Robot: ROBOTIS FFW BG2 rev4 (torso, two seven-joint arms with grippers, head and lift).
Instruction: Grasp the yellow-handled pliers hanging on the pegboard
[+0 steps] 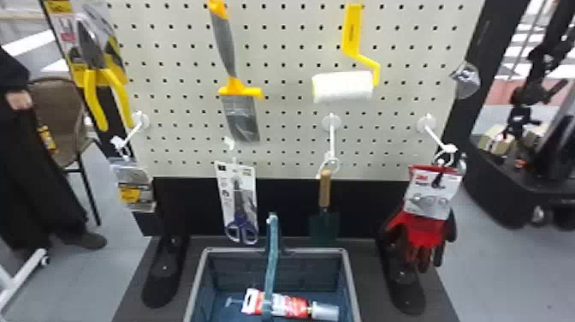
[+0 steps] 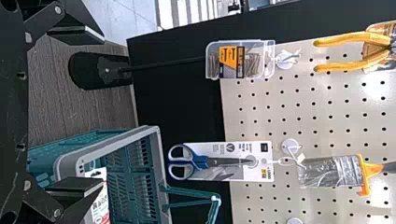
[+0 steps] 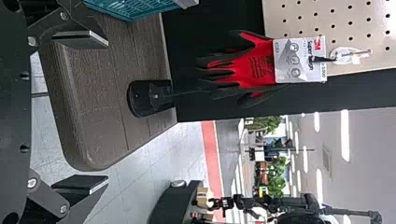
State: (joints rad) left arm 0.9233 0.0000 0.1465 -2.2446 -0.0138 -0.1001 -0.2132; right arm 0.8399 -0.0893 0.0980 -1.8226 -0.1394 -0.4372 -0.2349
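Yellow-handled pliers [image 1: 95, 64] hang on the pegboard [image 1: 291, 141]; the basket [image 1: 308, 251] holds a tube [image 1: 280, 305]; left gripper [image 2: 88, 112] and right gripper [image 3: 93, 112] gape wide.

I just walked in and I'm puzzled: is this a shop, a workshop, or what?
Probably a mock hardware-shop display, though I cannot be sure. Packaged goods hang on a pegboard: yellow-handled pliers, scissors, red gloves. A shopping basket stands below it.
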